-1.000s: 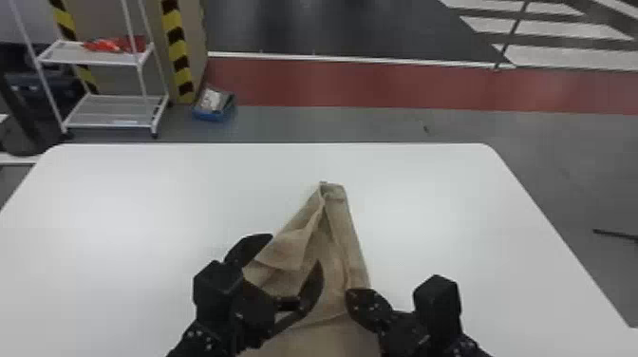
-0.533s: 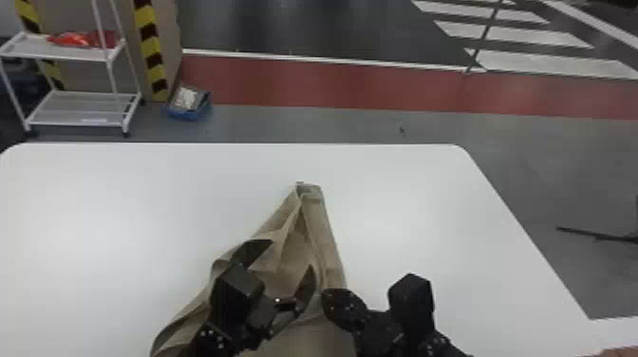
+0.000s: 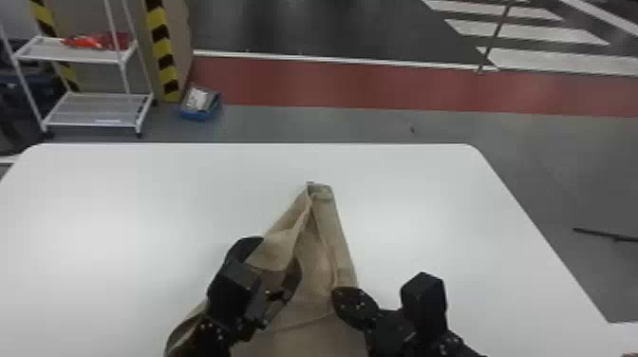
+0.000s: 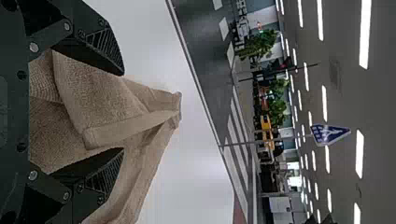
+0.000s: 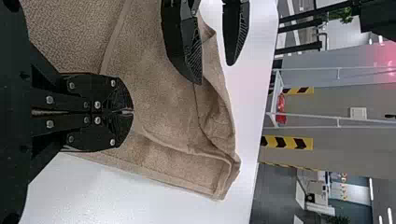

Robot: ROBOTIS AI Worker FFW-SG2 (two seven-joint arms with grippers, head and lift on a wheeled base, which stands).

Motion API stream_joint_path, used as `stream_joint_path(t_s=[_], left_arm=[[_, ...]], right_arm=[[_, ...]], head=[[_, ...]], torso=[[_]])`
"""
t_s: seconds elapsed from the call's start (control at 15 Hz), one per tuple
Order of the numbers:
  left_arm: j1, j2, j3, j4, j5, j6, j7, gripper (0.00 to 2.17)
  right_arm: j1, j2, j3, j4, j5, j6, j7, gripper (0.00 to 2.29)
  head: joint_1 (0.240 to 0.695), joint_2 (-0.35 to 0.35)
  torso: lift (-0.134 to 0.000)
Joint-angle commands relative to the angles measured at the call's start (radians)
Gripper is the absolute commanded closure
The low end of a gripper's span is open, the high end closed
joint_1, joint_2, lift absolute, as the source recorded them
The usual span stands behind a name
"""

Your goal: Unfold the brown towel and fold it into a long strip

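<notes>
Towel (image 3: 318, 247) tapers toward far side. Left gripper (image 3: 280, 255) wide, cloth between 2 fingers. Right gripper (image 3: 336, 295) narrow, at towel's right edge; cannot tell if pinching.

White desk (image 3: 118, 213), rounded corners. Grey floor (image 3: 294, 124), red strip (image 3: 379, 88), crosswalk bars (image 3: 527, 33) beyond. White rack (image 3: 92, 124) back left, red item (image 3: 92, 42) on it; blue box (image 3: 197, 115) nearby. Left wrist view: ceiling lights (image 4: 364, 32), blue sign (image 4: 329, 134), plants (image 4: 259, 44).

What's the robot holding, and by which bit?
The left gripper holds nothing. The right gripper is shut at the brown towel, by its right edge; I can't tell if cloth is pinched.
</notes>
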Motion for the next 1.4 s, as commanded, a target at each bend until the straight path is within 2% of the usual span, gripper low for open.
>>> stream_joint_path(t_s=[0.0, 0.47, 0.53, 0.67, 0.8, 1.07, 1.33], left_arm=[[0.0, 0.002, 0.007, 0.007, -0.002, -0.001, 0.014, 0.62], [0.023, 0.003, 0.049, -0.019, -0.001, -0.001, 0.019, 0.64], [0.025, 0.003, 0.055, -0.021, 0.001, -0.001, 0.019, 0.8], [0.028, 0.003, 0.058, -0.028, 0.008, 0.02, 0.037, 1.66], [0.032, 0.005, 0.059, -0.064, 0.005, 0.1, 0.019, 1.92], [0.066, 0.006, 0.112, -0.166, 0.025, 0.091, 0.039, 1.96], [0.077, 0.005, 0.21, -0.275, 0.036, 0.217, 0.052, 1.96]], right_arm=[[-0.001, 0.0, 0.0, 0.001, -0.008, 0.0, 0.001, 1.68], [-0.003, -0.002, -0.009, 0.004, -0.023, -0.003, 0.003, 1.68], [-0.001, -0.002, -0.011, 0.004, -0.026, -0.006, 0.003, 1.68], [0.003, -0.002, -0.02, 0.002, -0.038, -0.018, 0.006, 1.68], [0.003, -0.002, -0.035, -0.002, -0.061, -0.018, 0.014, 1.68], [-0.027, -0.002, -0.092, -0.07, -0.061, 0.015, 0.028, 1.68], [-0.152, -0.003, -0.218, -0.104, -0.052, 0.135, 0.083, 1.68]], head=[[0.695, -0.117], [0.695, -0.088], [0.695, -0.086], [0.695, -0.075], [0.695, -0.069], [0.695, -0.068], [0.695, -0.073]], torso=[[-0.123], [-0.123], [-0.123], [-0.123], [-0.123], [-0.123], [-0.123]])
